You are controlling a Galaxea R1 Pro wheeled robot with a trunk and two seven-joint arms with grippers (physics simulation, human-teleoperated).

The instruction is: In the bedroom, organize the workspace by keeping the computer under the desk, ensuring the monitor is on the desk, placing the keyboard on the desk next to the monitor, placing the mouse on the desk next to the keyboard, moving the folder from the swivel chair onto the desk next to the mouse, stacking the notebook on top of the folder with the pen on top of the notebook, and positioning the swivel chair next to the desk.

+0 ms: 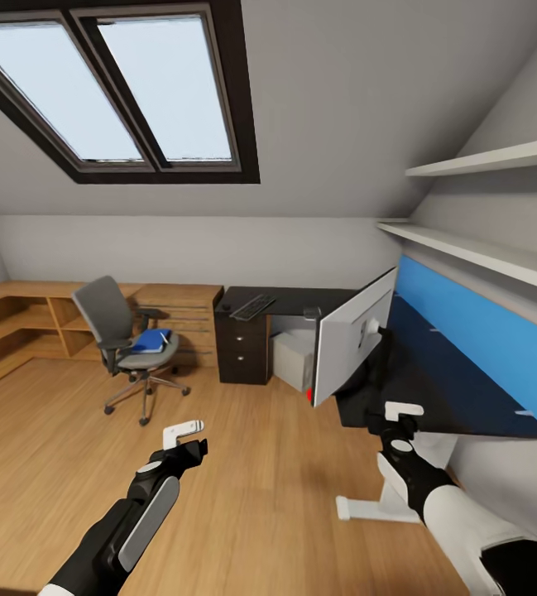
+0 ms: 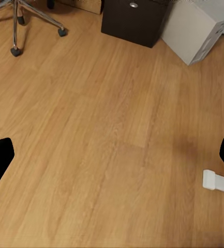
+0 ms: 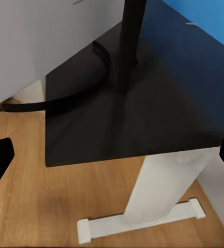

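Note:
The monitor stands on the near wing of the black desk, its pale back towards me. Its stand rises from the desk top, and the ring base reaches past the desk's edge. At the far end lie the keyboard and a small dark mouse. The grey computer sits under the desk. The blue folder lies on the swivel chair. My left gripper hangs open over bare floor. My right gripper is open just short of the desk's near edge.
A dark cabinet stands beside the computer. Wooden shelving lines the far left wall. The blue back panel and white wall shelves close off the right. The desk's white leg and foot stand near my right arm. The chair's base is close by.

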